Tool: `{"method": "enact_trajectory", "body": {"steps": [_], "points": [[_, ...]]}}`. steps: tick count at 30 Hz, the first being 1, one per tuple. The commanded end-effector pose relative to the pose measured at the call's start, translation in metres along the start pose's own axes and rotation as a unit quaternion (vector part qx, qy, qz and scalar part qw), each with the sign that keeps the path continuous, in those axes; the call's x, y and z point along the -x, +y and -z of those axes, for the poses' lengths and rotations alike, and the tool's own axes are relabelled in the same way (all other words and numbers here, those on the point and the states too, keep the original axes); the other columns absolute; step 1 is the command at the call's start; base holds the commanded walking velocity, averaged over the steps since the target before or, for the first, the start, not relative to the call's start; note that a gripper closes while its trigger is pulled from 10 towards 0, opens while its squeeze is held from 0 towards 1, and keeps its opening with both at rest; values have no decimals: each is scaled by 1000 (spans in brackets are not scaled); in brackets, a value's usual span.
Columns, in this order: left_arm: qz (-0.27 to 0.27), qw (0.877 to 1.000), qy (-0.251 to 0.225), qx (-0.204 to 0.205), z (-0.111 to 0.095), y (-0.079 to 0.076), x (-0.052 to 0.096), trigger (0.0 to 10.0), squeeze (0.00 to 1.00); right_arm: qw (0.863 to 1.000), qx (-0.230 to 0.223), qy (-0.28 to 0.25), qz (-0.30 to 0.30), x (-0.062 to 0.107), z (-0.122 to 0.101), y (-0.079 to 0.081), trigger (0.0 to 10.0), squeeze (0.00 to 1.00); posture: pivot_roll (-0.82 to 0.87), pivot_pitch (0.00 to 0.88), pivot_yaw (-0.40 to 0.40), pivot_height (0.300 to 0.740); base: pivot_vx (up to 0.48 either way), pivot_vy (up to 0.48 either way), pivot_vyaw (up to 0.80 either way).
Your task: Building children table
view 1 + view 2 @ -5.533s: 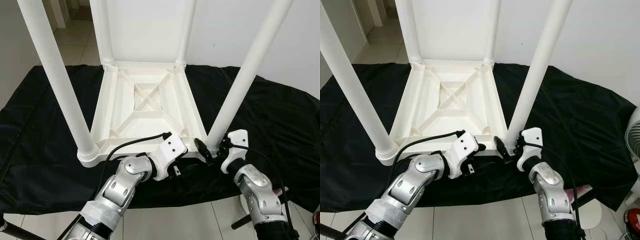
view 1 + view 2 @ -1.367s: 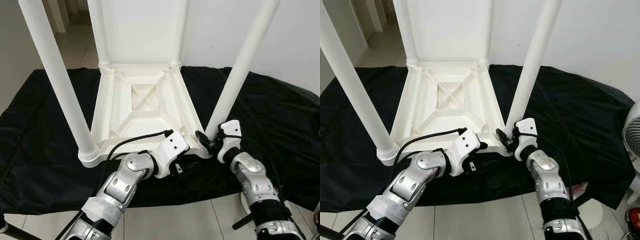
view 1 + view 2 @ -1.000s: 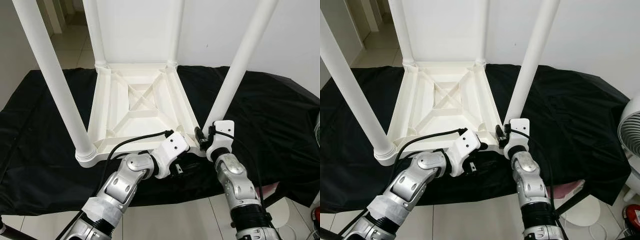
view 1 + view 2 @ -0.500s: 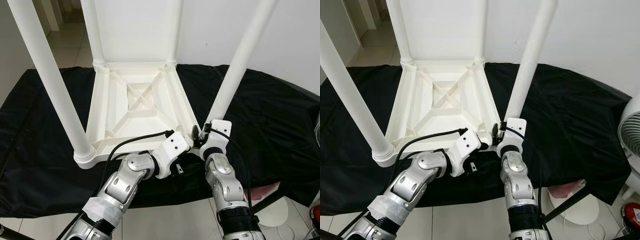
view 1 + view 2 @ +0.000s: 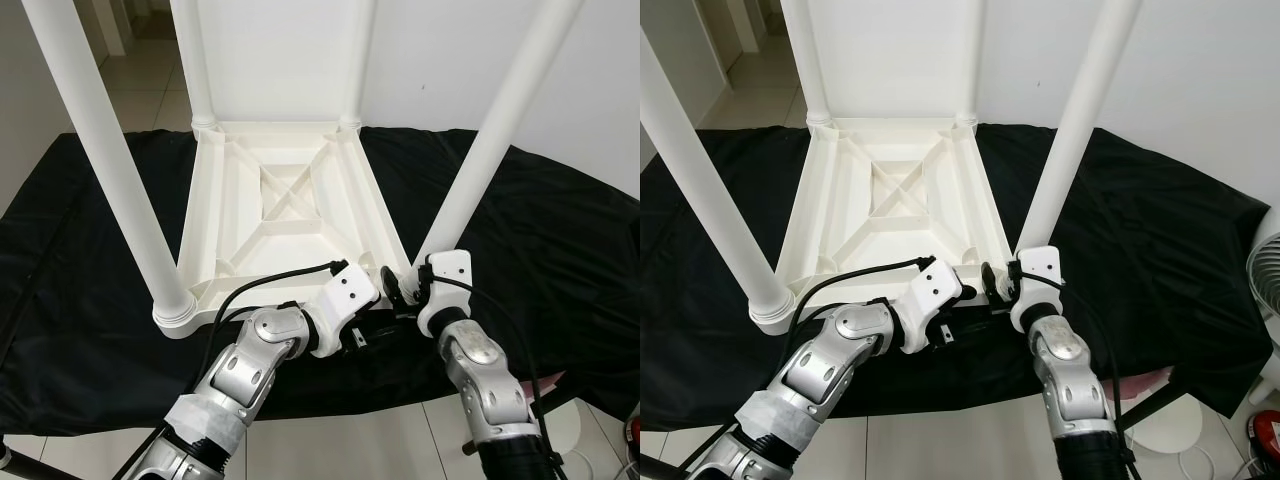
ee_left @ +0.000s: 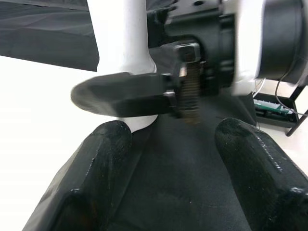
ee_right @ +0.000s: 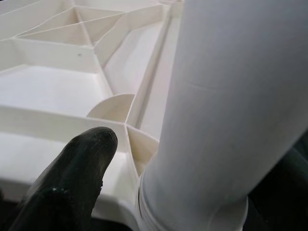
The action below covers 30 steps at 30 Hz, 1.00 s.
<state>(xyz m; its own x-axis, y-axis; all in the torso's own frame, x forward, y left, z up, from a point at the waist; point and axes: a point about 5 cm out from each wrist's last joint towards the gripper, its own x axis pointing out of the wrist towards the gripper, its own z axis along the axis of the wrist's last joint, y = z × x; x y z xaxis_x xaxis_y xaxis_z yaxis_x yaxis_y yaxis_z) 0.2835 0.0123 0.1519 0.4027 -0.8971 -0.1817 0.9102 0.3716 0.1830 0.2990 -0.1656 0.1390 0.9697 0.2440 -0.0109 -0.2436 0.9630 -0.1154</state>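
Jaws on my left gripper (image 6: pixel 168 139) are spread wide with nothing between them, low at the near edge of the upturned white children table (image 5: pixel 290 215), which lies on a desk covered in black cloth (image 5: pixel 560 230). My right gripper (image 5: pixel 405 290) sits at the base of the near right leg (image 5: pixel 480 150); one finger (image 7: pixel 72 178) is beside the leg's collar, the other hidden behind the leg, so I cannot tell its opening. Compared with half a second ago, my right forearm has swung outward to the right; left arm unchanged.
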Motion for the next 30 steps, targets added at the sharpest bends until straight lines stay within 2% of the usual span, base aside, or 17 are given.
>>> {"method": "enact_trajectory", "body": {"steps": [1,4,6,18,19,20,21,30], "points": [[-5,1000,7,3,3,-1,-2,10000,0,1000,-5,0,-13,1,0,3,10000,0,-5,35,-21,740,0,0,0],[-2,1000,6,1,2,-1,-2,10000,0,999,27,-2,-48,5,-1,-11,10000,0,-5,28,-14,740,0,0,0],[-1,1000,6,0,2,-1,-2,10000,0,998,36,-1,-59,4,-1,-14,10000,0,-4,24,-12,740,0,0,0],[3,1000,4,-5,-1,-1,-3,10000,0,992,60,25,-112,-15,8,-17,10000,0,4,12,-6,740,0,0,0],[2,1000,4,-6,-1,0,-3,10000,0,991,64,32,-116,-19,11,-16,784,0,11,9,-6,740,0,0,0],[1,1000,4,-6,-1,0,-2,10000,0,990,66,37,-119,-20,14,-16,784,0,11,9,-6,740,0,0,0],[1,1000,4,-6,-1,0,-2,10000,0,989,64,43,-123,-21,16,-16,0,0,16,8,-8,740,0,0,0],[0,1000,6,-5,1,-2,0,10000,0,990,51,45,-126,-22,19,-18,0,0,19,8,-11,740,0,0,0]]}}
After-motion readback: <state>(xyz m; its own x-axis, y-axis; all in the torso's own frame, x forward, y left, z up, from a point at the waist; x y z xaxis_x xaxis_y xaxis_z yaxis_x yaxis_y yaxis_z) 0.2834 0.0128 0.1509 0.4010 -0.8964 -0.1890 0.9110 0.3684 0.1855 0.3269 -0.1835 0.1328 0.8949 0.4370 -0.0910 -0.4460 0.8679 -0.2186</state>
